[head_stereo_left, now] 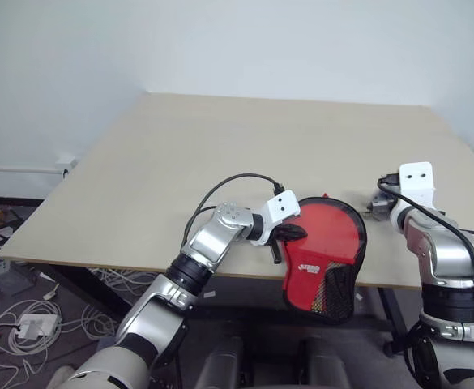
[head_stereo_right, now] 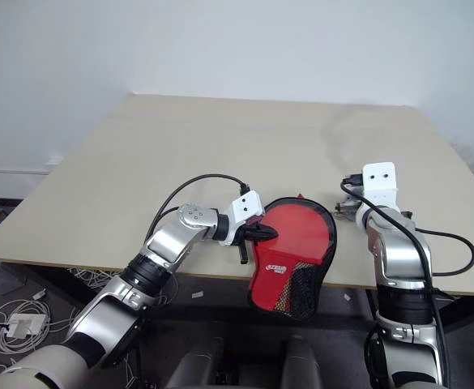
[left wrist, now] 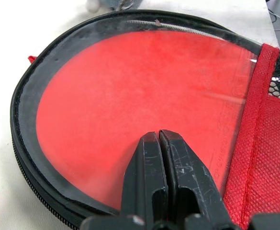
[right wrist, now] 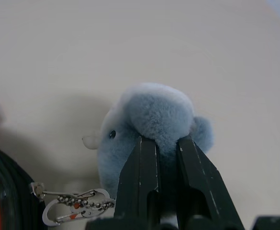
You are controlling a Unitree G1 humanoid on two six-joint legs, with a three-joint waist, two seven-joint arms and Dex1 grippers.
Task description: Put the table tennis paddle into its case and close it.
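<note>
Left gripper (left wrist: 159, 136), fingers pressed together, rests its tips on the case (head_stereo_left: 324, 251), which lies red side up at the table (head_stereo_left: 220, 154) near edge, mesh end hanging over. Right gripper (right wrist: 161, 141) is clamped on a fluffy blue keychain toy (right wrist: 154, 112) just beside the case's rim; the paddle itself I can't make out.

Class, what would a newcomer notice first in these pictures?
The red case hanging over the table's near edge, the left gripper shut on it. Beside it on the table, the right gripper pinches a fluffy blue-grey plush keychain.
</note>
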